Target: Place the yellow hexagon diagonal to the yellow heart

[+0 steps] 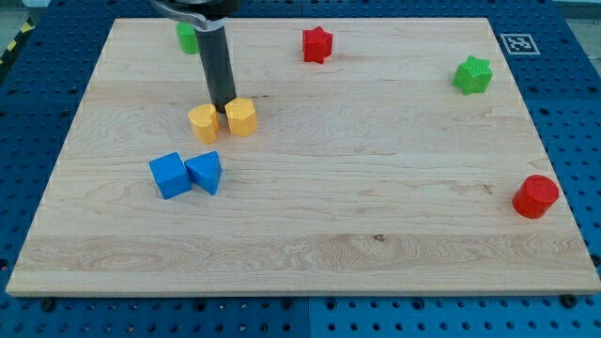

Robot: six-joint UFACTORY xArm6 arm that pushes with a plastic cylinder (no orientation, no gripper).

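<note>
The yellow hexagon (203, 123) lies on the wooden board (376, 188) at the upper left. The yellow heart (241, 116) sits just to its left and slightly lower, nearly touching it. My tip (223, 112) is down at the board between the two yellow blocks, at their top edges and close against both. The dark rod rises from there to the view's top.
A blue cube (170, 175) and a blue triangular block (205, 172) lie just below the yellow pair. A green block (187, 38) is partly hidden behind the rod at the top left. A red star (317, 44), a green star (473, 75) and a red cylinder (536, 196) lie further right.
</note>
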